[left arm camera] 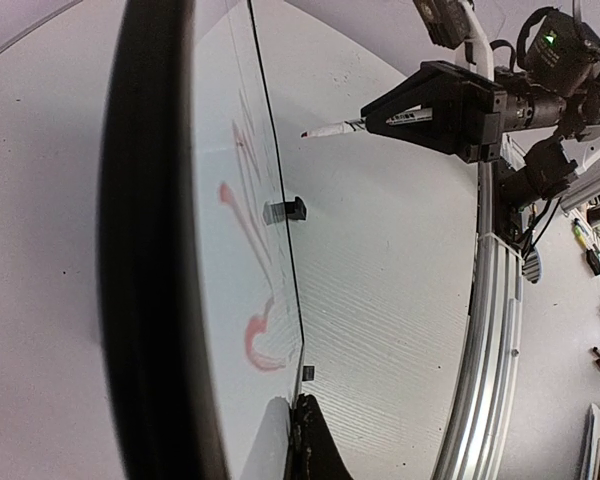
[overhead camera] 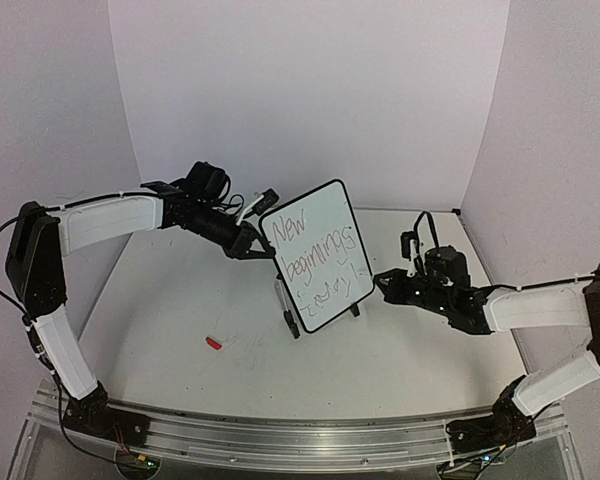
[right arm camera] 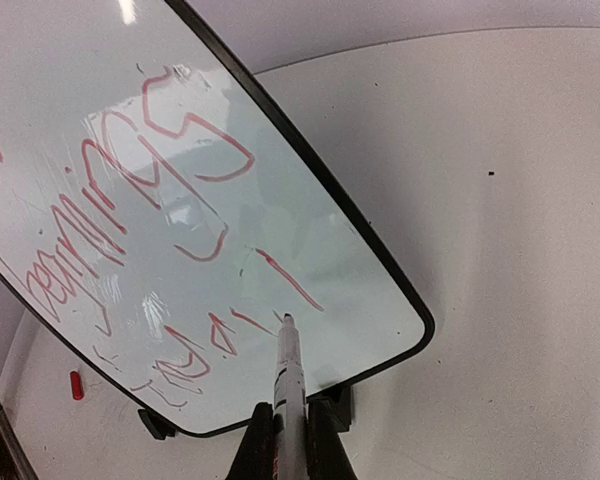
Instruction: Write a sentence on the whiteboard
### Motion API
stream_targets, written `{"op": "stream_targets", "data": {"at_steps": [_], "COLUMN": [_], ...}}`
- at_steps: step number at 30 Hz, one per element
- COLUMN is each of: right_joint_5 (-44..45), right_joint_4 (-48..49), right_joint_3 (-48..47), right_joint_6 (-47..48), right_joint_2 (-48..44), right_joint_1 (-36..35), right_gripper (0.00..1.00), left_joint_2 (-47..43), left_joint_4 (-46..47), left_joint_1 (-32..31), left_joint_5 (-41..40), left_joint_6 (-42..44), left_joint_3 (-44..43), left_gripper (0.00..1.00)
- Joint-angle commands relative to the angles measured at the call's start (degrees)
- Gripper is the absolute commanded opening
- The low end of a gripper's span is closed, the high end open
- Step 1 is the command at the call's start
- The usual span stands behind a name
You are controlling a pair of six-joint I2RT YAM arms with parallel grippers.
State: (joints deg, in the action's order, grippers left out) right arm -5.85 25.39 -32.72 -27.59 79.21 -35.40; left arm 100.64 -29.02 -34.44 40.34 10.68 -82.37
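Sentence (overhead camera: 318, 255) appeared complete on whiteboard (overhead camera: 335, 205), frame centre; right hand (right arm camera: 286, 445) clamped marker (right arm camera: 288, 360), left hand (overhead camera: 252, 243) gripped board edge; exclamation dot possibly outstanding.

Small whiteboard (overhead camera: 328, 208), black frame, rounded corners, upright at an angle on the counter (overhead camera: 180, 300), frame centre. The sentence (overhead camera: 318, 262), red marker, three lines: "New beginnings today!"

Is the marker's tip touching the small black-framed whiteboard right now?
Apart. The left wrist view, looking along the small black-framed whiteboard, shows bare table between its face and the white marker tip.
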Motion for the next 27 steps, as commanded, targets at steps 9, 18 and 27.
{"op": "stream_targets", "data": {"at_steps": [9,18,27], "right_joint_5": [1.5,2.4,3.0], "right_joint_4": [3.9,4.6,5.2], "right_joint_3": [1.1,-0.1,-1.0], "right_joint_6": [-1.8,-1.1,-0.3], "right_joint_2": [5.0,7.0,8.6], "right_joint_1": [-0.2,-0.2,-0.1], "right_gripper": [0.00,0.00,0.00], "left_joint_2": [0.3,0.2,0.3], "left_joint_4": [-0.6,-0.5,-0.6], "left_joint_1": [-0.5,-0.5,-0.5], "left_joint_5": [-1.0,-1.0,-1.1], "left_joint_6": [2.1,2.0,2.0], "left_joint_3": [0.5,0.5,0.5], "left_gripper": [0.00,0.00,0.00]}}
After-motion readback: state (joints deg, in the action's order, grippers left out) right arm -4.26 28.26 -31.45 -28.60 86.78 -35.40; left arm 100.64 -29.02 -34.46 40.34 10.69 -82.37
